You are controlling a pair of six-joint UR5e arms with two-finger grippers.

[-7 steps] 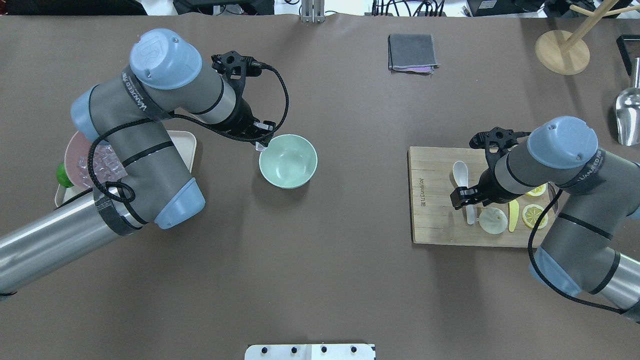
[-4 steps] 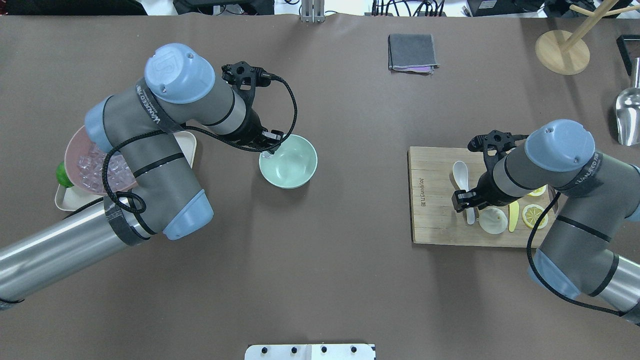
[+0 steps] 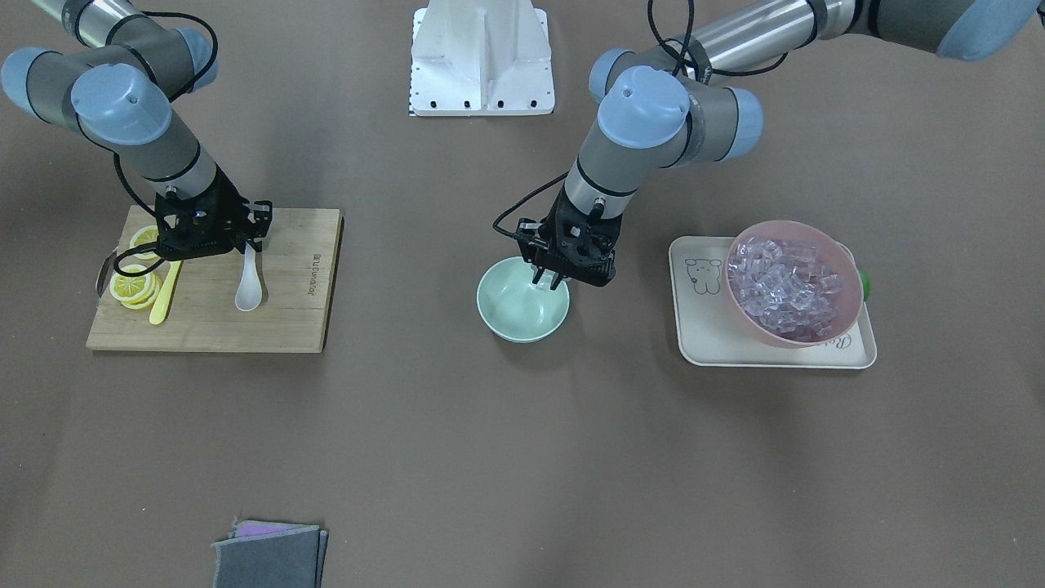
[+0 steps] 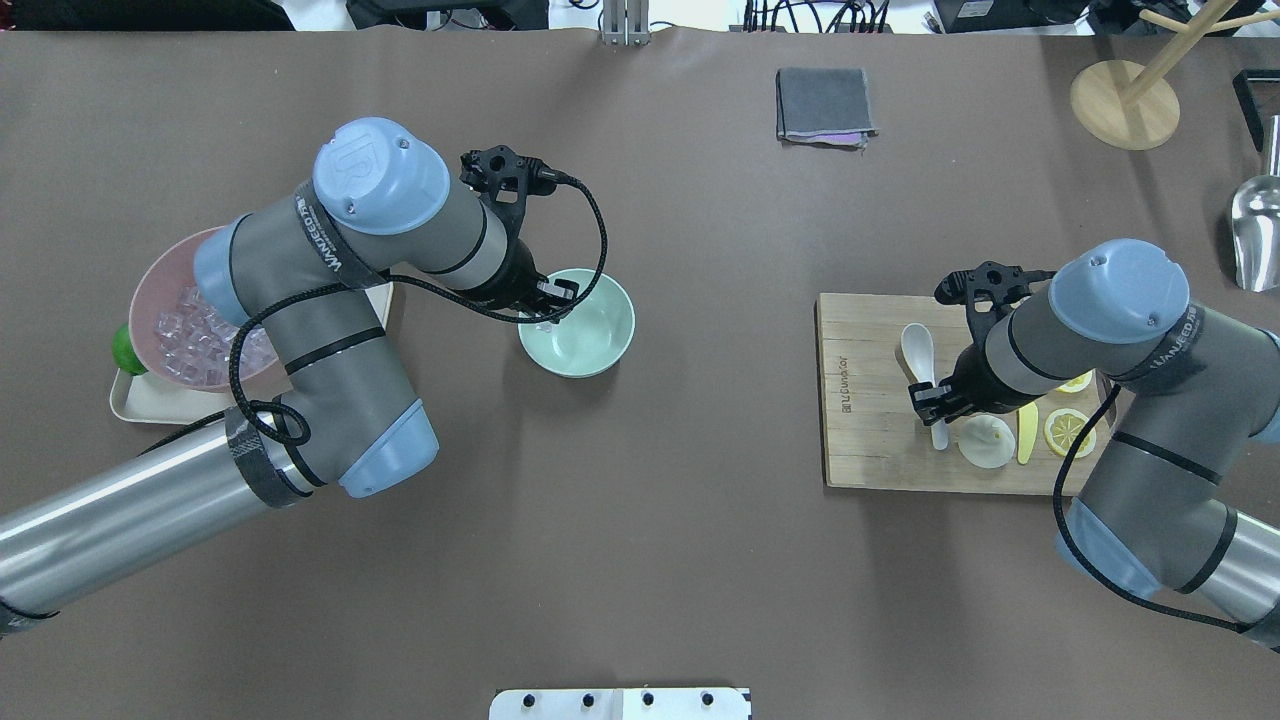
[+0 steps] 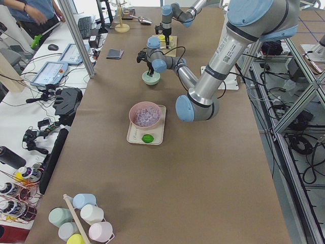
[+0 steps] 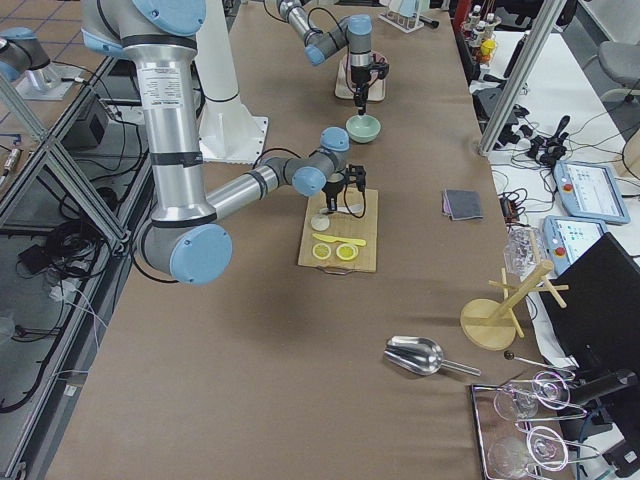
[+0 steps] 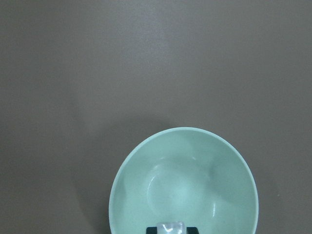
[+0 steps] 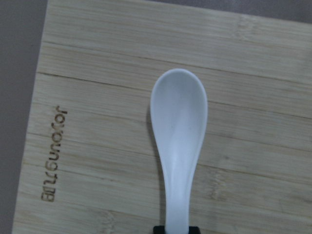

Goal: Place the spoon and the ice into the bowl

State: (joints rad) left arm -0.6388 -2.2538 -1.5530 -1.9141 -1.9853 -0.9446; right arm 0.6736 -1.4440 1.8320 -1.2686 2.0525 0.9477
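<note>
The wooden cutting board (image 8: 97, 122) carries a burned-in brand mark along one short edge. It looks like "Joyoung", with a couple of smaller characters beside it that cannot be made out. A dark strap (image 4: 322, 240) round the left arm bears white capitals beginning "WANJEED"; the rest is too small to read. The right arm has a matching strap (image 4: 1172, 338). The left arm's blue joint cap (image 4: 375, 175) shows an embossed "UR". The cream tray (image 3: 710, 327) has line-drawn cartoon animals.

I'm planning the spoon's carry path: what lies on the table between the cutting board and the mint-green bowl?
Nothing: the overhead view shows only bare brown table between the wooden cutting board and the mint-green bowl.
</note>
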